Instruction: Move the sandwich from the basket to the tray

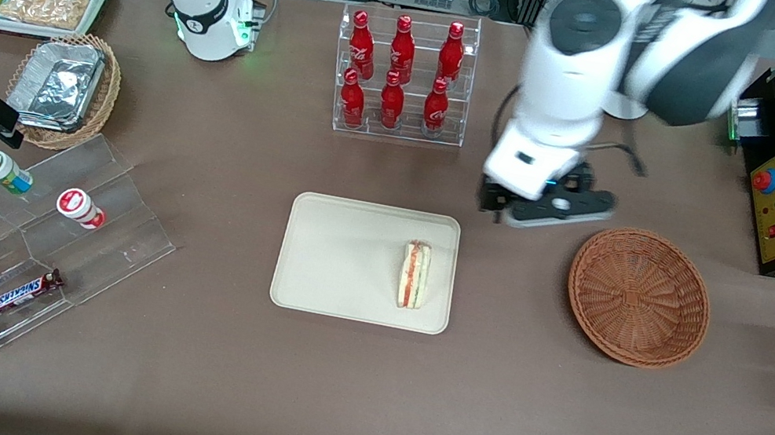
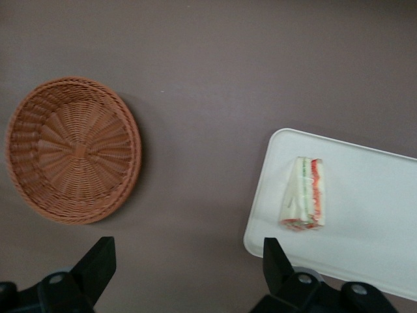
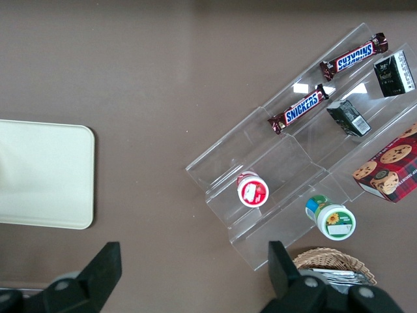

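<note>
Sandwich (image 1: 414, 275) on tray (image 1: 325, 254), long axis toward camera. My pincer (image 1: 545, 207) open, empty, above worktop between tray and basket (image 1: 638, 296).

Wore glossy white shells on the rounded links of the working left arm (image 1: 581, 68), with a dark grey round cap on one joint and a broad dark grey band farther up. Ended in a white wrist block with a small dark slot, a black cable looping beside it, and a black gripper (image 1: 545, 205) over the table (image 1: 324, 398), farther from the front camera than the tray (image 1: 348, 258) and basket (image 1: 638, 298). Showed wedge-shaped black fingers (image 2: 98, 261) spread wide, with a round pale screw head at each base.
</note>
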You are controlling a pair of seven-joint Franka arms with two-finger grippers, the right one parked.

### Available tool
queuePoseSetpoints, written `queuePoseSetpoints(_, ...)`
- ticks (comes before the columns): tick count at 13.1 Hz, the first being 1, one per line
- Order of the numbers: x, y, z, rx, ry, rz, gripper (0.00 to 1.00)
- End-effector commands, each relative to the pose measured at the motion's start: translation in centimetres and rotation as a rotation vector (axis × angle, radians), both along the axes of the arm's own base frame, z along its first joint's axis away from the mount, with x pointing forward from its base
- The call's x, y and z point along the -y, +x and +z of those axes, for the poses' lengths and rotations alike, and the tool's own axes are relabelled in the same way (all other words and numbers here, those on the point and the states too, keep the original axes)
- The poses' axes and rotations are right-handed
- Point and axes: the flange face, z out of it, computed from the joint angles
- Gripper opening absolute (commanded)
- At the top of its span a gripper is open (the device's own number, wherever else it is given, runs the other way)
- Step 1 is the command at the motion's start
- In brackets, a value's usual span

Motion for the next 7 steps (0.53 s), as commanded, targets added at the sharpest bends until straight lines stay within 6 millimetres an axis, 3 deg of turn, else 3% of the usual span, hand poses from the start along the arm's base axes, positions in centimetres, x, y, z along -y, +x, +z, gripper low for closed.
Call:
queuePoseSetpoints(1, -7.1, -0.3, 3.8, -0.054, -0.046, -0.051, 1.00)
queuePoseSetpoints(4, -14.4, -0.6, 7.4, -0.073, -0.091, -0.089, 1.00)
queuePoseSetpoints(7, -21.4, -0.8, 7.9, -0.131, -0.159, -0.049, 1.00)
